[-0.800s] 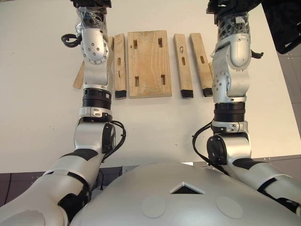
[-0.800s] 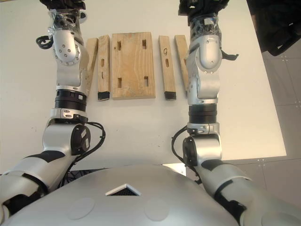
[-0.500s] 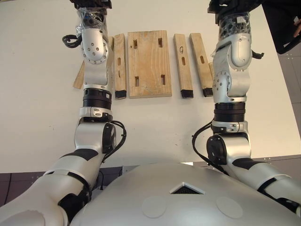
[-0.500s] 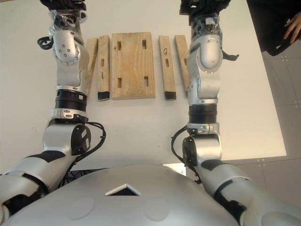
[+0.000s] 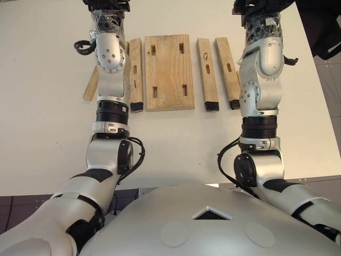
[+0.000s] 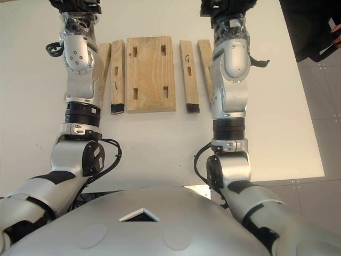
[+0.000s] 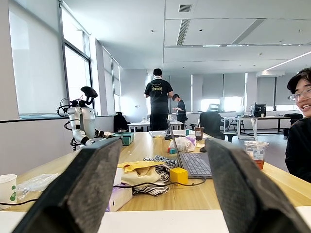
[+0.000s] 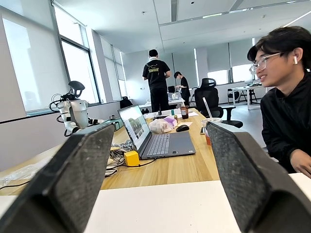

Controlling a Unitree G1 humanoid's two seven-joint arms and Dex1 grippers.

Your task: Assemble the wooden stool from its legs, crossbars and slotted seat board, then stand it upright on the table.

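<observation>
Slotted seat board: flat, legs either side.
Left gripper: beyond board's left, fingers wide, empty.
Right gripper: beyond board's right, wide, empty.
Handling: stiff, probably light; pinch long edges.

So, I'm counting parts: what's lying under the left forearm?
A slanted wooden bar, its lower end poking out beside the forearm; the rest is mostly covered.

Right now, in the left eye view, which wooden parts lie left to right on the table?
slanted piece → left slotted leg → seat board → marked leg → right slotted leg
</observation>
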